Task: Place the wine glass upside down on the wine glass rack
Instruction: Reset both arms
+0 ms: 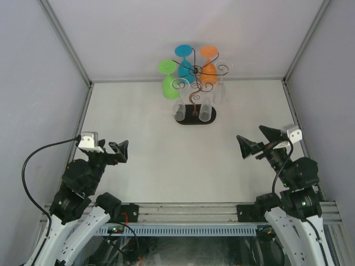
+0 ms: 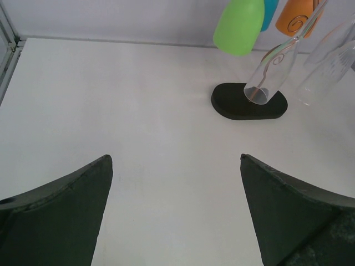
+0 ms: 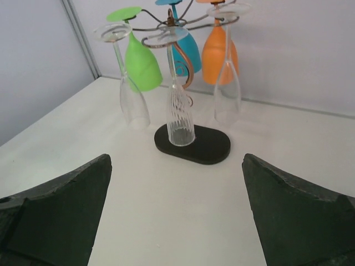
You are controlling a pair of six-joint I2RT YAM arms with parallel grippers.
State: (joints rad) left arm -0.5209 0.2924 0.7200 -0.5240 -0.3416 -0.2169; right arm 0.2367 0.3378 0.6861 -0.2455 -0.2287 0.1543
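The wine glass rack, thin dark wire with scroll arms, stands on a black oval base at the table's far centre. Several wine glasses hang upside down on it: a green, a blue, an orange and three clear ones, one ribbed. The rack's base also shows in the left wrist view and the right wrist view. My left gripper is open and empty at the near left. My right gripper is open and empty at the near right. Both are far from the rack.
Pale walls with metal corner posts close in the table on the left, back and right. A metal rail runs along the near edge between the arm bases. White tabletop lies between the grippers and the rack.
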